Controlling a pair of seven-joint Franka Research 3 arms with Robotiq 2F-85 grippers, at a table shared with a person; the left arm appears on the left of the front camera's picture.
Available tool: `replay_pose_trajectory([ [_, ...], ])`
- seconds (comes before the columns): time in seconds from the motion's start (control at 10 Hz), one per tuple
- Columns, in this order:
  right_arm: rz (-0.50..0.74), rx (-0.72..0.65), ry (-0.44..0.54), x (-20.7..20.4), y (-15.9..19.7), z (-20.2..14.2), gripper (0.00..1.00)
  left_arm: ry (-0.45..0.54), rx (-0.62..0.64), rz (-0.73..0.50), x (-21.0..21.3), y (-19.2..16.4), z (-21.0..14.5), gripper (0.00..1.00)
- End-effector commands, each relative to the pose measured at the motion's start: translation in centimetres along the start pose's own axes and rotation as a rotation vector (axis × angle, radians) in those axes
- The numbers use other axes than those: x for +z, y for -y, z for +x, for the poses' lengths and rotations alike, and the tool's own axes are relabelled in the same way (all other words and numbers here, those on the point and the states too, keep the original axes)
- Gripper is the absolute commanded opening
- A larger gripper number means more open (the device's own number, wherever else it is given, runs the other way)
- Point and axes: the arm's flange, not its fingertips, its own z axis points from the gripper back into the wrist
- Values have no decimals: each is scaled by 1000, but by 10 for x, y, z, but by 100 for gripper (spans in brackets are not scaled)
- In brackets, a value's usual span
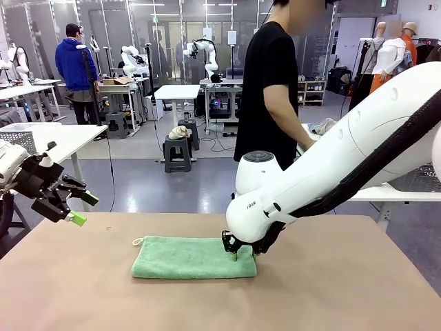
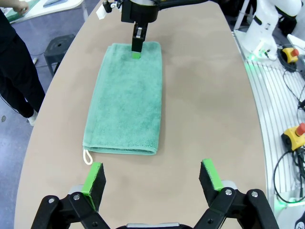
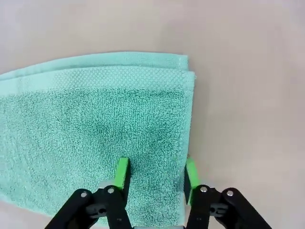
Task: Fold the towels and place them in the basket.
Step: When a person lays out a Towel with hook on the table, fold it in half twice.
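Note:
A mint green towel lies folded into a long strip across the middle of the brown table, its white loop at the left end. My right gripper points straight down on the towel's right end. In the right wrist view the towel lies flat under that gripper, whose narrowed jaws have one finger on the cloth and the other at its short edge. My left gripper hangs open above the table's left side, clear of the towel. A dark mesh basket shows partly behind my right arm.
A person in black stands beyond the far edge, turned toward a white side table with a pale cloth. Bare brown tabletop surrounds the towel. Emergency-stop boxes and cables lie beside the table on my side.

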Motion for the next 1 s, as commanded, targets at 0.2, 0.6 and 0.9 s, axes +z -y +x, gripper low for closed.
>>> replay_pose_trajectory([
  [0.2, -37, -44, 6, -10, -2, 0, 15, 1, 0, 1, 1, 0, 0, 100],
  [0.6, -36, -12, 12, -3, 14, -4, 0, 1, 0, 1, 1, 0, 0, 100],
  [0.9, -52, 27, 27, 13, 61, -10, 0, 1, 0, 1, 1, 0, 0, 100],
])
